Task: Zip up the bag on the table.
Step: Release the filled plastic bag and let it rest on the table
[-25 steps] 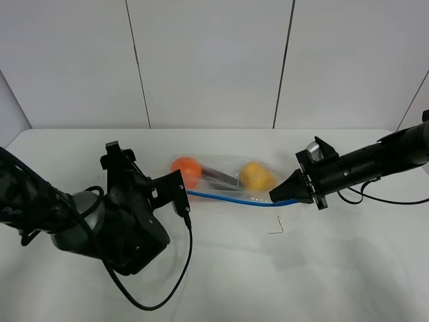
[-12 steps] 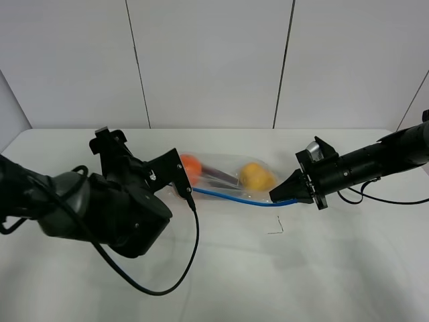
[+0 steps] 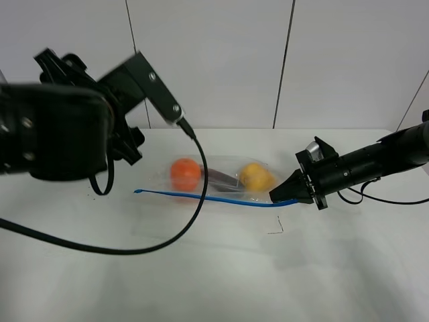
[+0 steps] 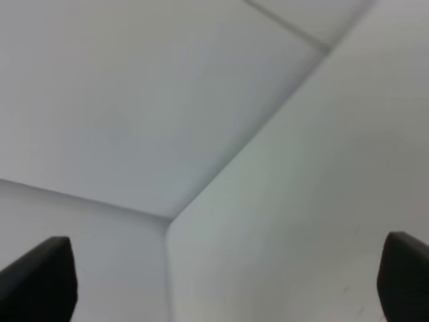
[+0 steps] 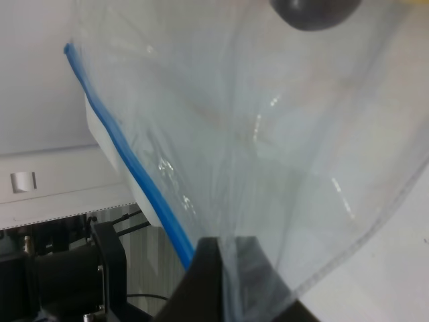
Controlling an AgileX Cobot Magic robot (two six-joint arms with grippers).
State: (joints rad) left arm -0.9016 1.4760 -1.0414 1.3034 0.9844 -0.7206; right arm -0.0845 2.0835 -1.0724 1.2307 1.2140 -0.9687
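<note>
Bag: the bag is crinkly clear plastic and rests on the table, its zipper edge held up by the right gripper. An orange fruit, a yellow fruit and a dark object between them show through it.
Zipper: a blue zipper strip runs along the bag's near long edge, from its free left end to its right end.
Right gripper: the right gripper is at the bag's right end, pressed together on the plastic by the strip.
Left gripper: the left gripper hangs high, well apart from the bag's left end. Its dark fingertips are spread wide with nothing between them.
Hard to make out: the left arm is blurred. Whether the strip is sealed cannot be told, nor what the dark object is.
Surface: the table is white and matte. A small dark mark lies near the bag's right end, and a black cable loops in front of the bag.
Room: pale wall panels with dark seams stand behind the bag.
</note>
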